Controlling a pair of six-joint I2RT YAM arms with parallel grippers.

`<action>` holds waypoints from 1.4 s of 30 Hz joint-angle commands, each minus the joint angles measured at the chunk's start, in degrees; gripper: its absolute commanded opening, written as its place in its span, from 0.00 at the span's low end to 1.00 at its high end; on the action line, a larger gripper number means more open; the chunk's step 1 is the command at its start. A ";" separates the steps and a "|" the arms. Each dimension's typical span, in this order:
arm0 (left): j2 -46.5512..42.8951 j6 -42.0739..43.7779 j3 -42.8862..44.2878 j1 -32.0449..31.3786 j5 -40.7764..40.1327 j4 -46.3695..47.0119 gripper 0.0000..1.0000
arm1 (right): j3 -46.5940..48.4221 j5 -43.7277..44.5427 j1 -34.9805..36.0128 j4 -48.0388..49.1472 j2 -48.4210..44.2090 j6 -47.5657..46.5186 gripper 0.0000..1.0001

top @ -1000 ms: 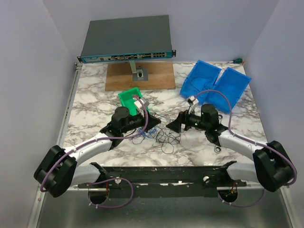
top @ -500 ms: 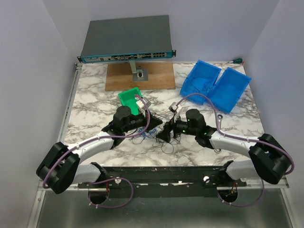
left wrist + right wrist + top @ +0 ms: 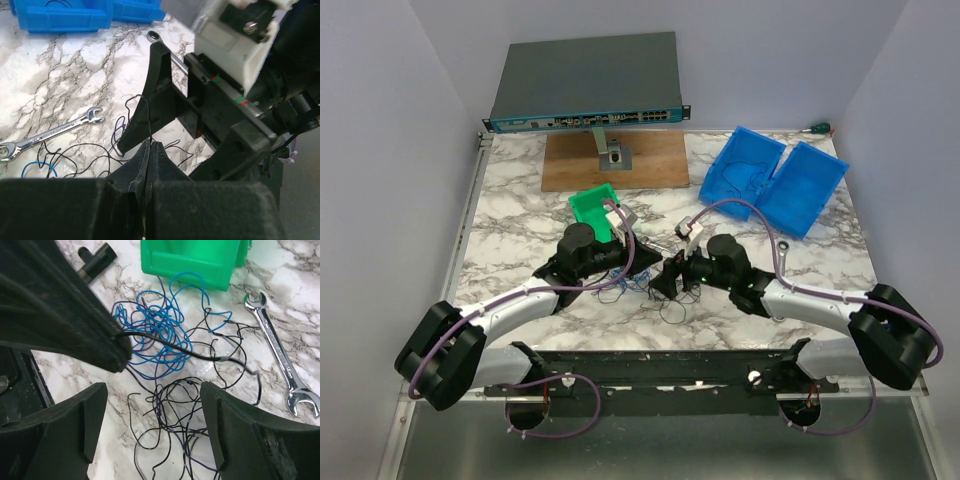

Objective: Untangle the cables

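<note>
Since a second ago the right gripper (image 3: 154,387) is being swung in from the right, and it is now being held low over the cables (image 3: 167,357), just beside the left gripper (image 3: 150,150). The left arm is being kept almost where it was. The right gripper's jaws are being held wide apart, with nothing gripped. The left gripper's jaws are being pressed together on a single black strand (image 3: 149,120), which is being led out from its tips into the tangle.

The step in hand is judged to be the taking of a second hold, so that the pinched strand can be drawn free. For this to be done well, only one strand should be enclosed by the open jaws, close to where it is leaving the knot, while the left grip is being kept firm. A slow pull away from the left gripper is being called for, since thin wire is likely to be cinched tighter by a quick one.

Black loops are lying directly below and between the right gripper's open fingers, and the blue loops are lying just beyond its tips, beside the left gripper's finger. A silver wrench (image 3: 280,360) is lying beyond the right finger, just beside the outer black loops. A green bin (image 3: 195,260) is standing beyond the blue loops.
</note>
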 commanded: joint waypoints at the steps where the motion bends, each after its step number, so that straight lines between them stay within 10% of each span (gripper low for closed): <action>1: -0.85 0.51 1.57 -0.29 -0.62 -0.79 0.00 | -1.52 1.31 0.69 -1.36 -6.20 1.57 0.85; 12: -1.00 0.89 1.63 -0.29 -1.54 -1.60 0.00 | -3.95 19.28 -2.46 -12.81 -22.67 8.86 0.87; 19: -1.96 0.96 1.14 -0.31 -0.98 -0.94 0.00 | -4.73 3.24 -15.28 -10.11 -17.69 12.35 0.87; 33: -2.54 0.96 1.00 -0.30 -0.33 -0.60 0.00 | -7.57 -18.58 -15.03 14.40 -3.95 11.34 0.87; 42: -2.23 0.52 1.22 -0.28 0.63 -0.52 0.00 | -3.27 -11.76 -6.19 8.70 1.59 3.25 0.85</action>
